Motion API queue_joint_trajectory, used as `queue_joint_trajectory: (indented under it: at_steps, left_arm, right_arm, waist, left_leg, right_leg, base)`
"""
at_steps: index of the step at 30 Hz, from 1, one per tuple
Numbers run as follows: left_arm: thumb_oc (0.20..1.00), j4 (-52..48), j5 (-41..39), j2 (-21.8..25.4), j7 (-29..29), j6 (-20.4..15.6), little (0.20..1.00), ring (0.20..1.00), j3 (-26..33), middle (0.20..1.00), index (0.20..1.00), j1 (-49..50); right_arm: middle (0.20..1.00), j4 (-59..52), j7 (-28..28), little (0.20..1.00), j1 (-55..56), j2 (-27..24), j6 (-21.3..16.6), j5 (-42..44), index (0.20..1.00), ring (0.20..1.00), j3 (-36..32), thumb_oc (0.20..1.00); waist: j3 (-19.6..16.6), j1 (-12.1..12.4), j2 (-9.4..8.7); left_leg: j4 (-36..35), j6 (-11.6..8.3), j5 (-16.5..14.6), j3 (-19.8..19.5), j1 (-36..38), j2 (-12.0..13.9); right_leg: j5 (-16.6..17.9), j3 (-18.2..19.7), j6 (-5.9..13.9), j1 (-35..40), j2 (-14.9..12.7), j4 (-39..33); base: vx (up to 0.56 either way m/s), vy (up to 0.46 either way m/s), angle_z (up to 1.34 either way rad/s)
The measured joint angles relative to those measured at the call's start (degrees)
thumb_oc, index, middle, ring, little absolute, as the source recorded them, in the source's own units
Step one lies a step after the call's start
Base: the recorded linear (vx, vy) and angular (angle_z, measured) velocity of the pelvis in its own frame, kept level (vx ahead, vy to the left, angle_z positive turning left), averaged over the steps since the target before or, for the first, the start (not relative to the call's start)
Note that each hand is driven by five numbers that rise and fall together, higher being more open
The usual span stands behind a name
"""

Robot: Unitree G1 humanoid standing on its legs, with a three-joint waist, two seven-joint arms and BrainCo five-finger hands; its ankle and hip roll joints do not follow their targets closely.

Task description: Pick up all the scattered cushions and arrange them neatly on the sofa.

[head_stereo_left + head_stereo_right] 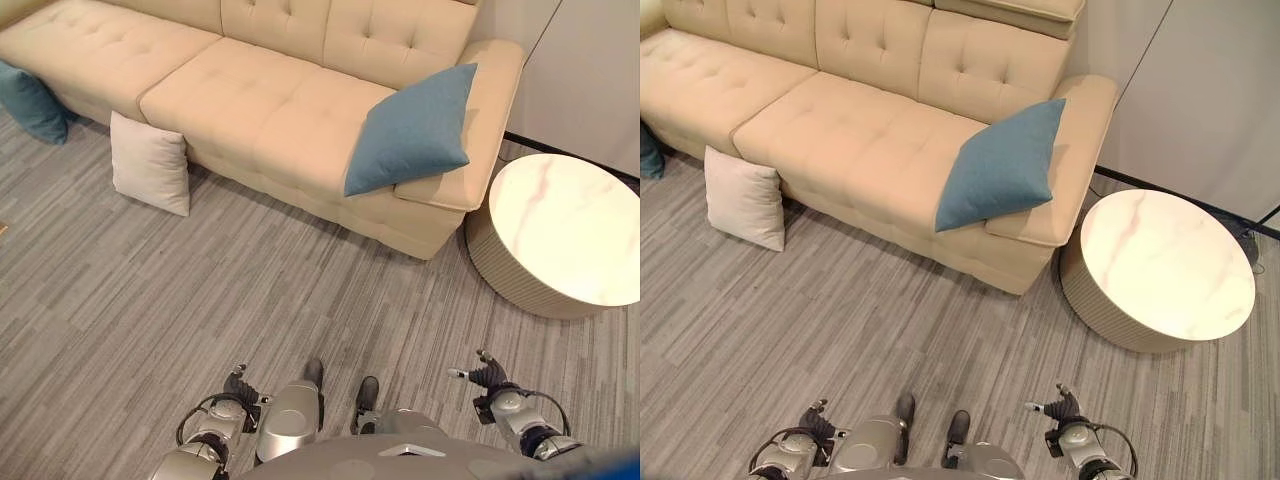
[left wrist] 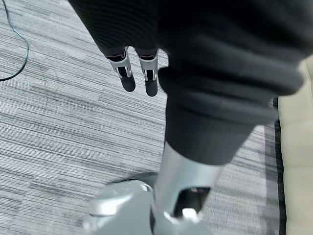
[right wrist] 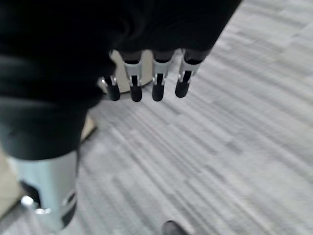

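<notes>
Cream square fabric cushion (image 1: 150, 164) is leaning against the beige tufted sofa (image 1: 250, 110) on the far-left floor; both the left robot hand (image 2: 139, 73) and right robot hand (image 3: 146, 81) are hanging relaxed, empty. Best approaching squarely, clasping both sides.

I find no text, labels, numbers or signs to read on anything in front of me here.
</notes>
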Motion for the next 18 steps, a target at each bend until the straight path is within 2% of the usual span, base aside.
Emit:
queue_joint_trajectory:
  at_steps: [1,4,5,6,7,8,10,11,12,13,14,16,17,18]
  left_arm:
    - [1.0,0.0,0.0,0.5,0.2,0.1,1.0,1.0,0.1,1.0,1.0,0.2]
    - [1.0,0.0,0.1,0.6,-0.1,0.8,1.0,1.0,0.0,1.0,1.0,1.7]
    - [1.0,0.1,0.1,0.1,-0.4,0.9,1.0,1.0,0.0,1.0,1.0,2.6]
    - [1.0,0.2,0.1,-0.2,-0.4,1.0,1.0,1.0,0.0,1.0,1.0,2.9]
    - [1.0,0.1,0.1,-0.6,-0.4,1.0,1.0,1.0,0.0,1.0,1.0,3.3]
    - [1.0,-0.1,0.1,-0.1,-0.4,0.9,1.0,1.0,-0.2,1.0,1.0,2.5]
    - [1.0,0.0,0.1,0.8,-0.4,1.0,1.0,1.0,-0.3,1.0,1.0,0.9]
    - [1.0,0.0,0.1,1.0,-0.4,1.0,1.0,1.0,-0.5,1.0,1.0,0.6]
    - [1.0,-0.1,0.1,1.3,-0.3,0.9,1.0,1.0,-0.5,1.0,1.0,0.5]
    - [1.0,0.3,0.1,1.1,-0.4,1.0,1.0,1.0,-0.3,1.0,1.0,1.3]
    - [1.0,0.6,0.2,0.8,-0.6,1.3,1.0,1.0,-0.3,1.0,1.0,3.3]
    - [1.0,0.6,0.2,1.0,-1.2,1.3,1.0,1.0,-0.3,1.0,1.0,4.6]
    - [1.0,0.5,0.3,0.9,-1.3,1.3,1.0,1.0,-0.1,1.0,1.0,4.5]
    - [1.0,0.6,0.6,0.6,-1.3,1.3,1.0,1.0,-0.1,1.0,1.0,4.6]
  right_arm:
    - [1.0,-0.1,0.0,1.0,0.1,0.0,0.0,0.0,1.0,1.0,0.0,1.0]
    - [1.0,-0.3,0.0,1.0,2.2,0.1,0.0,0.0,1.0,1.0,-0.6,1.0]
    - [1.0,-0.2,0.0,1.0,3.3,0.2,0.2,0.0,1.0,1.0,-0.6,1.0]
    - [1.0,-0.2,0.1,1.0,3.4,0.6,0.4,-0.1,1.0,1.0,-0.6,1.0]
    - [1.0,-0.7,0.2,1.0,3.4,1.4,0.5,-0.1,1.0,1.0,-0.7,1.0]
    - [1.0,-1.8,0.6,1.0,3.4,2.1,0.5,-0.1,1.0,1.0,-0.5,1.0]
    - [1.0,-3.4,0.9,1.0,2.5,2.2,0.6,-0.1,1.0,1.0,-0.5,1.0]
    - [1.0,-3.9,1.0,1.0,2.1,2.2,0.5,-0.1,1.0,1.0,-0.6,1.0]
    - [1.0,-4.3,1.1,1.0,1.9,2.2,0.4,-0.1,1.0,1.0,-0.2,1.0]
    - [1.0,-4.9,1.1,1.0,1.1,2.2,0.6,-0.2,1.0,1.0,-0.2,1.0]
    - [1.0,-5.1,1.1,1.0,0.9,2.1,0.8,-0.3,1.0,1.0,-0.2,1.0]
    - [1.0,-4.9,1.1,1.0,1.3,2.1,1.3,-1.1,1.0,1.0,-0.3,1.0]
    - [1.0,-4.9,1.1,1.0,2.3,1.7,1.2,-1.7,1.0,1.0,-0.5,1.0]
    - [1.0,-4.2,1.1,1.0,2.0,1.5,1.4,-1.9,1.0,1.0,-0.7,1.0]
  waist:
    - [0.1,0.2,-0.21]
    - [-1.4,-0.2,0.41]
    - [-3.1,-0.6,1.19]
    - [-3.3,-0.8,1.26]
    - [-3.8,-1.1,1.89]
    - [-5.4,-1.4,2.25]
    - [-5.6,-1.6,1.79]
    - [-4.9,-1.6,3.07]
    - [-4.8,-1.5,3.39]
    - [-4.4,-1.5,3.94]
    - [-4.4,-1.6,3.89]
    - [-4.4,-1.6,3.51]
    - [-4.9,-2.5,3.11]
    - [-5.3,-2.6,2.9]
  left_leg:
    - [0.4,0.3,1.1,1.8,-0.9,1.8]
    - [-1.7,1.49,1.9,2.7,3.8,1.6]
    - [-5.3,4.54,3.3,2.7,7.5,0.6]
    - [-7.5,5.73,3.8,3.1,10.0,-0.2]
    - [-9.7,7.24,3.1,4.0,13.1,-1.2]
    - [-9.9,8.38,1.5,4.3,13.9,-2.5]
    - [-10.0,10.11,0.1,4.6,15.5,-4.2]
    - [-10.0,10.17,-0.8,4.8,17.5,-4.6]
    - [-10.0,9.19,-2.2,4.8,19.4,-4.8]
    - [-10.0,7.73,-4.2,6.3,20.6,-5.0]
    - [-10.1,7.37,-5.2,8.1,21.9,-5.4]
    - [-10.0,6.96,-6.1,9.1,23.7,-5.3]
    - [-10.5,5.92,-6.9,8.8,25.1,-4.7]
    - [-10.7,4.64,-8.0,8.5,26.7,-3.6]
  right_leg:
    - [-0.3,0.1,-0.01,0.7,0.5,0.0]
    - [-2.4,0.5,3.0,4.1,0.3,0.5]
    - [-4.1,1.1,4.46,4.3,-0.3,2.5]
    - [-5.2,1.7,5.99,4.1,-1.5,5.4]
    - [-7.7,1.8,9.12,2.2,-3.4,13.1]
    - [-11.0,2.4,12.0,-3.9,-6.7,25.9]
    - [-11.4,4.1,14.2,-10.6,-9.8,40.0]
    - [-11.7,3.9,14.92,-13.4,-10.9,44.5]
    - [-11.6,3.1,14.86,-16.2,-11.2,42.3]
    - [-10.7,-0.6,14.12,-19.5,-12.6,34.2]
    - [-6.5,-5.5,14.35,-20.5,-14.7,24.8]
    - [-0.7,-8.2,14.45,-21.3,-15.0,17.5]
    - [0.0,-7.9,14.03,-20.1,-14.4,17.7]
    - [1.0,-6.6,12.8,-19.0,-12.5,18.1]
  base:
    - [0.24,0.124,-0.07]
    - [0.27,0.207,-0.11]
    - [0.23,0.235,-0.25]
    - [0.16,0.183,-0.3]
    - [0.22,0.264,-0.25]
    - [0.2,0.236,-0.12]
    - [0.19,0.144,-0.03]
    - [0.3,0.049,0.02]
    - [0.41,-0.035,-0.19]
    - [0.48,-0.108,-0.47]
    - [0.24,-0.123,-0.6]
    - [0.24,-0.166,-0.29]
    - [0.4,-0.26,0.06]
    - [0.35,-0.286,0.24]
